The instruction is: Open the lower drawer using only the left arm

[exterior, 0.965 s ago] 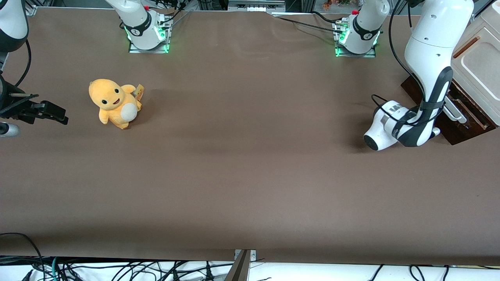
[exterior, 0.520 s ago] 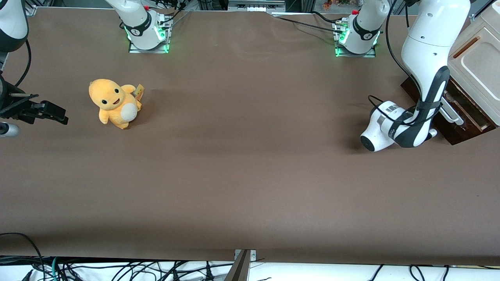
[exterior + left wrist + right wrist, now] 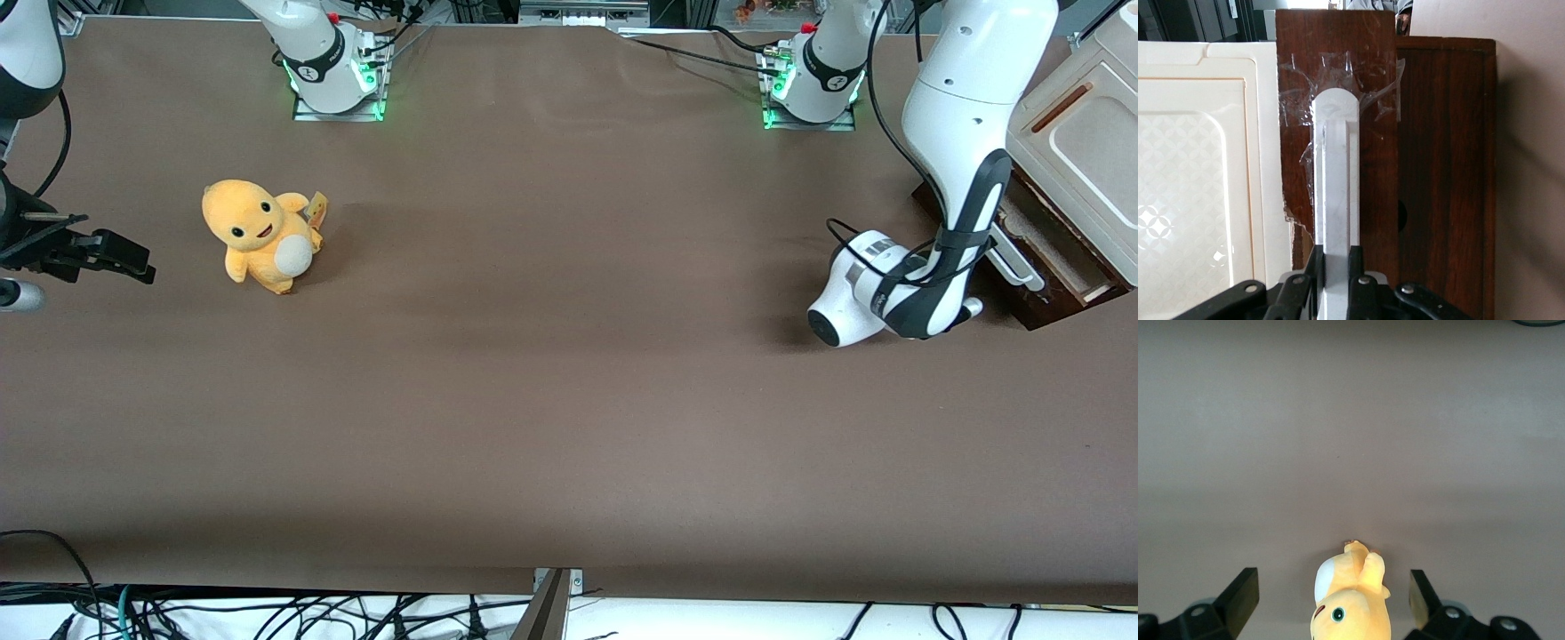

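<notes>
The left arm (image 3: 965,133) reached down to the lower drawer (image 3: 1053,258) — its gripper (image 3: 1336,280) had both fingers squeezed tight on the white bar handle (image 3: 1336,193).

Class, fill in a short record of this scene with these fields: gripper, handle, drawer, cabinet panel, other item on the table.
gripper: the left arm's gripper is shut on the handle, in front of the drawer
handle: white bar, taped to the drawer front
drawer: lower drawer, dark brown, pulled partly out, pale inside showing
cabinet panel: cream upper panel, above the drawer
other item: yellow plush toy, toward the parked arm's end of the table
</notes>
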Tool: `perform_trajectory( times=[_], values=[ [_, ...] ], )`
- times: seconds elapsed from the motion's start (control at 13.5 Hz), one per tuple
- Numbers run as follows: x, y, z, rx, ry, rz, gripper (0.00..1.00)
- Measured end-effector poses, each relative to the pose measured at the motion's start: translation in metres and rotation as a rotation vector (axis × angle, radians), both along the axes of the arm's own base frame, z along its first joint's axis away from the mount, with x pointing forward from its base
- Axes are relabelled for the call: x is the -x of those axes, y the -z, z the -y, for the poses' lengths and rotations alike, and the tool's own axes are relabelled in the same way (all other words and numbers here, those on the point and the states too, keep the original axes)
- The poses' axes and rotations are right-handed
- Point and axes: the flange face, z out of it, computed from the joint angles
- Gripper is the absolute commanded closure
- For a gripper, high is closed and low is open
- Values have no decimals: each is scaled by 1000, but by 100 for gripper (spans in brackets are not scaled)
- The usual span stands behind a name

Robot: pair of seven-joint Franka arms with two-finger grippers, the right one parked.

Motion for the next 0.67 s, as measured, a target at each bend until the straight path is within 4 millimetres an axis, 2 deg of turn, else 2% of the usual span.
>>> perform_trajectory(
  times=[0.67],
  values=[
    [-11, 0, 14, -5, -17, -1, 100]
  ],
)
